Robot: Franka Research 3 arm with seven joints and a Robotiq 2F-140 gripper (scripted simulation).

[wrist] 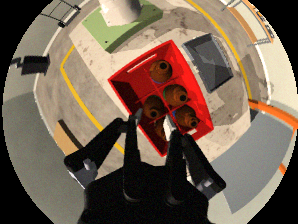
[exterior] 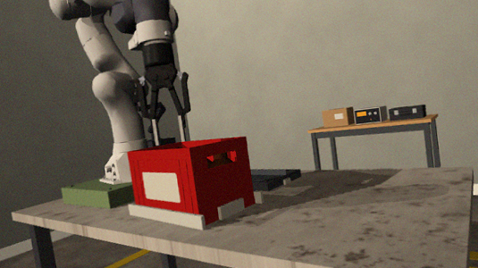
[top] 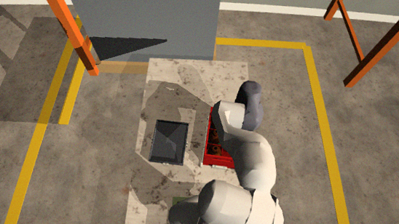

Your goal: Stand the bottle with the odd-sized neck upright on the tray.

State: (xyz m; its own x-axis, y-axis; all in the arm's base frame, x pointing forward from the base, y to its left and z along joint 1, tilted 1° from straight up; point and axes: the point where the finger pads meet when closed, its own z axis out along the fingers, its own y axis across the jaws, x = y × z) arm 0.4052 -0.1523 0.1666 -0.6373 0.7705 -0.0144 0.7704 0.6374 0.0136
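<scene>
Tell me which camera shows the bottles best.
The wrist view: it looks down into the crate at the brown bottles. The top view shows only glimpses beside the arm; the exterior view hides them behind the crate wall.

An industrial workshop or factory robot cell. Yellow safety lines [top: 322, 112] mark a bay on stained concrete floor [top: 380, 136]. Orange steel racking posts [top: 63, 15] stand nearby. A side bench [exterior: 373, 125] carries electronic instruments [exterior: 370, 115] and a cardboard box [exterior: 338, 116].
</scene>
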